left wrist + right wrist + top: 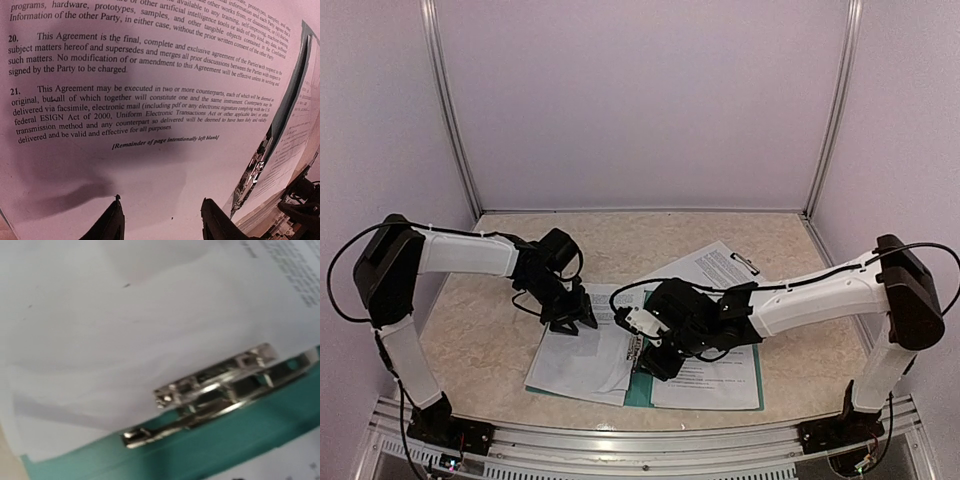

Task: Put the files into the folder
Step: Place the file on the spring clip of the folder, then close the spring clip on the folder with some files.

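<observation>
- My left gripper (161, 202) hung low over the top printed sheet (150, 165). Its fingers stood apart with nothing between them.
- My right gripper (655, 358) was down at the middle of the folder (210, 450). The wrist hid its fingers from above and its own camera showed none, so I could not tell whether it was open or closed.
- The folder lay opened flat on the table (500, 300), with teal showing at the spine and along the near edge. The files lay on both leaves.
- The silver clip (215, 385) sat on the teal spine, with a white sheet's edge against or just beside it; I could not tell which.
- I judged the sheets light, limp and apt to slide over one another. A pinch mid-page would only buckle them, so I would have taken them at a free edge or corner, or pressed flat and slid them.
- The cover looked stiffer, and its outer edge seemed the place to lift a leaf.
</observation>
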